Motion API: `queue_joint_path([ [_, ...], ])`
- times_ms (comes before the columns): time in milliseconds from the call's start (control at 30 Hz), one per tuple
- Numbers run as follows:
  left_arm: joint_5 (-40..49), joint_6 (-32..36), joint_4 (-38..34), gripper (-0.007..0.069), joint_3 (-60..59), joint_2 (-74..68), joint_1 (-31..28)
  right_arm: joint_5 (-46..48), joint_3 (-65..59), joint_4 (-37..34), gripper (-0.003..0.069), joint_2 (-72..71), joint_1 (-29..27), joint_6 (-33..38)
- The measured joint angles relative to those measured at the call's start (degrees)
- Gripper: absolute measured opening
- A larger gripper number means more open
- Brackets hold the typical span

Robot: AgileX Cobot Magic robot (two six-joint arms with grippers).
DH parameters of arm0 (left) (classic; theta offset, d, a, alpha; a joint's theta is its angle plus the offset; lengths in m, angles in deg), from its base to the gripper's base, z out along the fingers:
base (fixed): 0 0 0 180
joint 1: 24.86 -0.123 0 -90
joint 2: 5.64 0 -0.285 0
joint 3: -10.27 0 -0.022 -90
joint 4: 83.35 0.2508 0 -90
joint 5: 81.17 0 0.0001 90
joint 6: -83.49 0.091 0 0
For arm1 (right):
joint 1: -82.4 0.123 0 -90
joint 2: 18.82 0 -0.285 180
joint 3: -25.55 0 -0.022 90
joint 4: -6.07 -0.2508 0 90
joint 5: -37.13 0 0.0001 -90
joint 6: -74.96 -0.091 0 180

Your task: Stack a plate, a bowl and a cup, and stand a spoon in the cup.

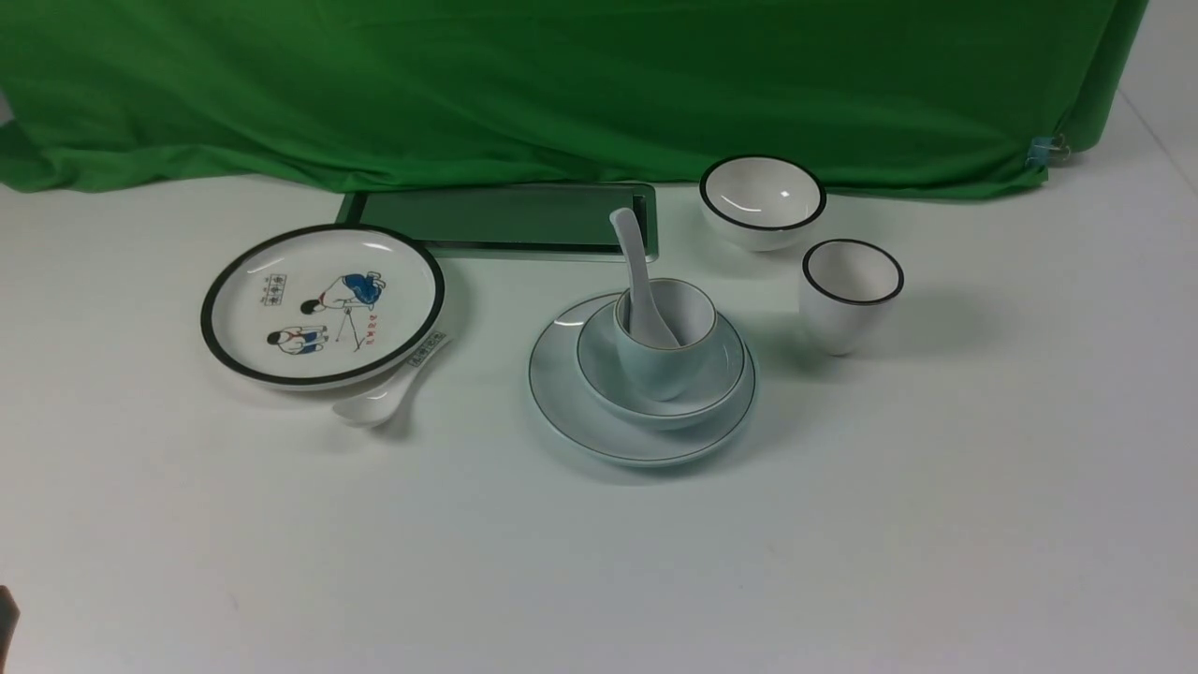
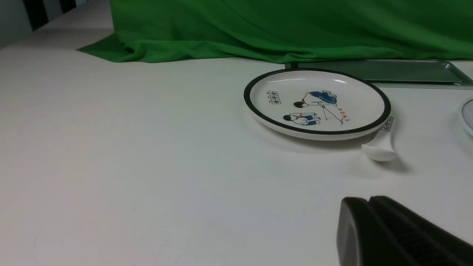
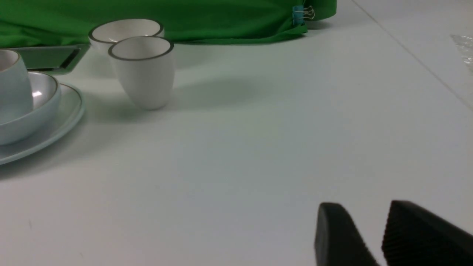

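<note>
The pale blue-green plate (image 1: 571, 402) sits on the table right of centre. The pale blue-green bowl (image 1: 721, 370) rests on it, and the cup (image 1: 655, 370) stands in the bowl. The plain white spoon (image 1: 636, 262) stands in the cup with its handle leaning up and back. The stack also shows in the right wrist view as cup (image 3: 13, 88), bowl (image 3: 37, 107) and plate (image 3: 63, 122). My left gripper (image 2: 369, 199) is shut and empty, low over bare table near the front left. My right gripper (image 3: 364, 207) is open a little and empty, far right of the stack.
A white plate with black rim and cartoon figures (image 1: 323, 304) lies at the left, with a labelled white spoon (image 1: 388, 393) at its near edge. A dark tray (image 1: 505, 220) lies by the green cloth. A black-rimmed white bowl (image 1: 763, 201) and cup (image 1: 850, 295) stand right of the stack.
</note>
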Motion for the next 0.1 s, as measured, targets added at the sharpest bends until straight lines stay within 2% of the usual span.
queue_joint_path([
  [100,0.0,0.0,0.0,-0.0029,0.0,0.0,0.0,0.0,0.0,0.0,0.0242,0.0,0.0,0.0],
])
